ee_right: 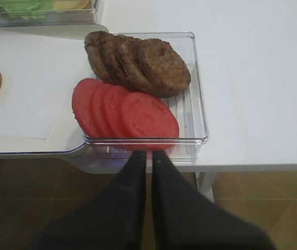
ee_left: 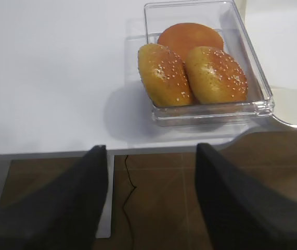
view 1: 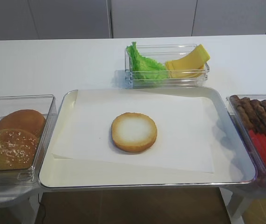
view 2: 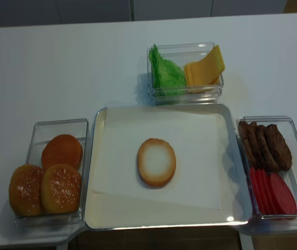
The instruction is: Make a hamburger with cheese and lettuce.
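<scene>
Right gripper (ee_right: 147,154): my fingers are pressed together with nothing between them, hanging off the near edge of the table just in front of the right container (ee_right: 199,94).
Left gripper (ee_left: 151,156): I have the jaws spread wide and empty, hovering off the near table edge in front of the bun container (ee_left: 257,83).
Hamburger (view 1: 134,132): so far I see only a bottom bun half, cut face up, lying on the paper (view 1: 179,121) near the middle of the tray (view 1: 63,140).
Cheese (view 1: 187,63): yellow slices still fanned in the right half of the far container (view 1: 207,70), untouched as far as I can judge.
Lettuce (view 1: 143,64): green leaves in the left half of that same container, just beside the cheese.
Done: I judge only the base is laid.
Left: cheese and lettuce must go on the bun, then a seeded top bun (ee_left: 215,74) from the left container.
Other stock: patties (ee_right: 138,62) and tomato slices (ee_right: 125,112) sit in the right container.
</scene>
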